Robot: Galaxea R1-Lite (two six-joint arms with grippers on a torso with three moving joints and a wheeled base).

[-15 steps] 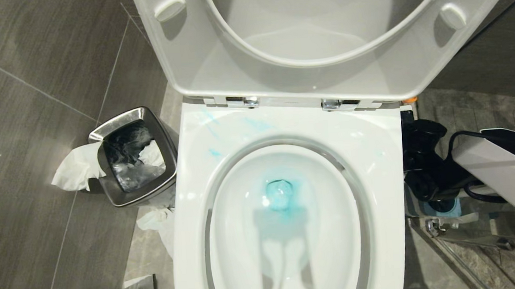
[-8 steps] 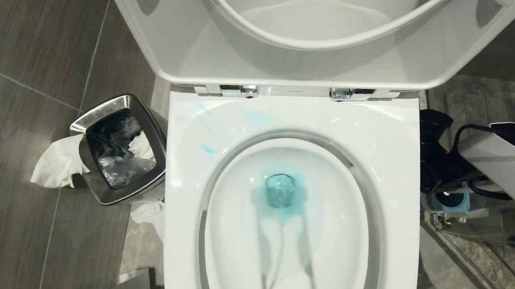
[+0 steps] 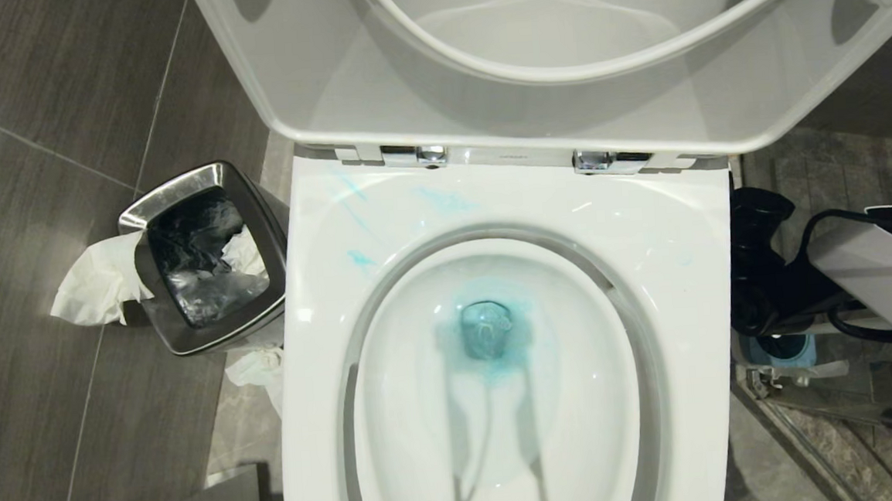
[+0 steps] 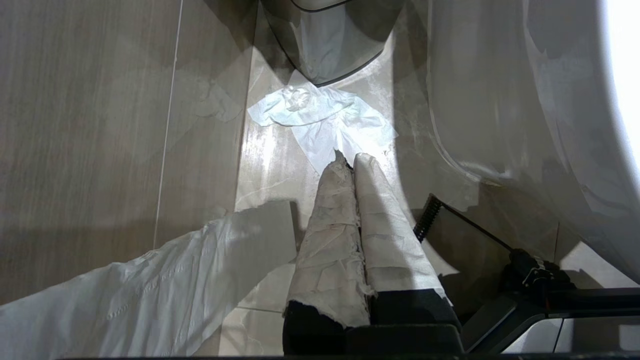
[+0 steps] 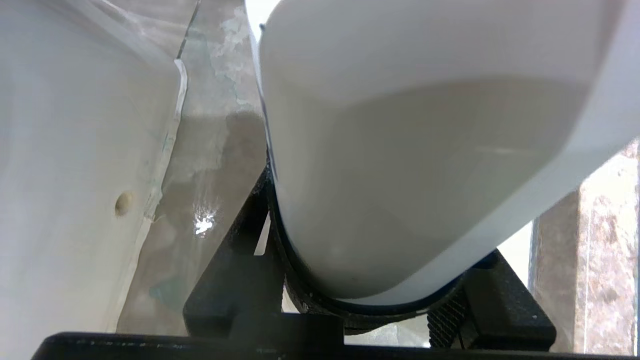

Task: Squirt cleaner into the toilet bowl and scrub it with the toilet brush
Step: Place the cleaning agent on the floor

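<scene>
The toilet bowl stands with seat and lid raised. Cleaner tints the water at the drain blue, and pale blue smears mark the rear rim. The toilet brush is in the left wrist view, right of the gripper's fingers. My right gripper hangs low beside the bowl's right side, above a grey-and-blue holder. In the right wrist view the right gripper is shut on a white rounded bottle. My left gripper is shut and empty, its paper-wrapped fingers pointing at the floor left of the bowl.
A square steel waste bin stands left of the toilet with white tissue hanging over its edge. More tissue lies on the floor by the bin. A chrome fitting and hose sit on the floor at the right.
The whole head view shifted as the camera moved, so the toilet looks larger. The right arm has risen slightly beside the bowl. Both grippers keep their state.
</scene>
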